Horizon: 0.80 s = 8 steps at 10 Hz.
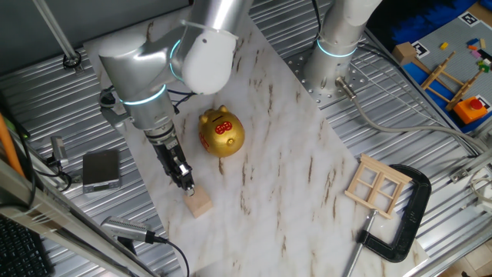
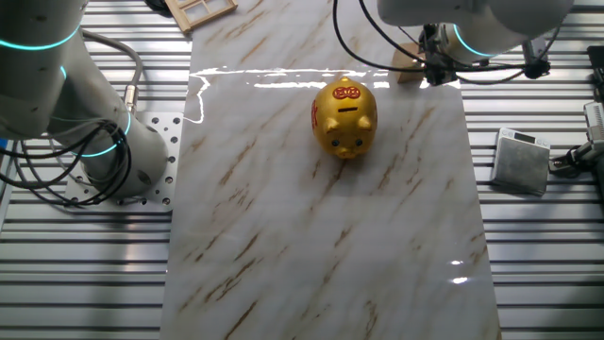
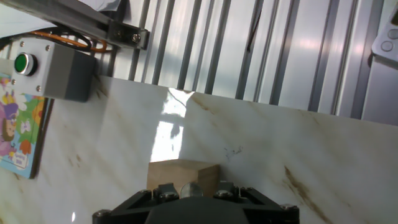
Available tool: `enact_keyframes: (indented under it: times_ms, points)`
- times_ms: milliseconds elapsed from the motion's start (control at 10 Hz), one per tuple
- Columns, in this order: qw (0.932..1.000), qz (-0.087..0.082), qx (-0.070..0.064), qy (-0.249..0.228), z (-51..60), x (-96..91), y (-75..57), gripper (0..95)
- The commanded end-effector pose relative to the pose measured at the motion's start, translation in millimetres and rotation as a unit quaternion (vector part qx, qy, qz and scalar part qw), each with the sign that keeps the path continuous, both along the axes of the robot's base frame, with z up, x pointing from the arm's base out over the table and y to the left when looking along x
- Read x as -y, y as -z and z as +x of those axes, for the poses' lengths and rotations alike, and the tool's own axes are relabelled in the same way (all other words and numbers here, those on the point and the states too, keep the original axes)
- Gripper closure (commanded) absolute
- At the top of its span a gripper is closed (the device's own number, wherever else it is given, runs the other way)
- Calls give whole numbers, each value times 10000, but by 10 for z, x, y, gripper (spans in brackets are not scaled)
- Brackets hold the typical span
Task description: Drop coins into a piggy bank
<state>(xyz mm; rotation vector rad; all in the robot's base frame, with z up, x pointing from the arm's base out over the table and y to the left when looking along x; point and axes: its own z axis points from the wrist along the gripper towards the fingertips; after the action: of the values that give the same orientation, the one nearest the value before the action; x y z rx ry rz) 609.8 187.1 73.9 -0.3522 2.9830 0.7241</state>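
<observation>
The gold piggy bank (image 1: 221, 132) (image 2: 345, 117) stands upright on the marble board (image 1: 292, 154), red markings and slot on its back. My gripper (image 1: 188, 187) points down about a hand's width to the pig's rear left, just over a pale wooden cube (image 1: 200, 204) (image 3: 180, 173). In the hand view a small grey round coin (image 3: 192, 188) stands on edge between the jaws of the gripper (image 3: 192, 193), in front of the cube's top. The jaws look shut on it; the fingertips themselves are hidden by the gripper body.
A grey box (image 1: 101, 169) (image 2: 521, 161) lies off the board beside my arm. A wooden window frame (image 1: 377, 187) and a black C-clamp (image 1: 403, 223) sit at the board's far corner. A green-button box (image 3: 53, 71) and a colourful card (image 3: 18, 130) lie near the board's edge.
</observation>
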Motion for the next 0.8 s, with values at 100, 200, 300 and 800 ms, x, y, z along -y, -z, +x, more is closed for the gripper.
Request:
enact_keyframes:
  times_ms: [100, 200, 300, 800]
  points:
    - [9999, 135, 26, -26, 2, -5, -1, 570]
    - [9998, 177, 32, -41, 1, -3, -2, 570]
    - [9997, 237, 36, -67, -8, -1, 2, 570]
    - [9994, 275, 77, -171, -35, 5, 10, 570]
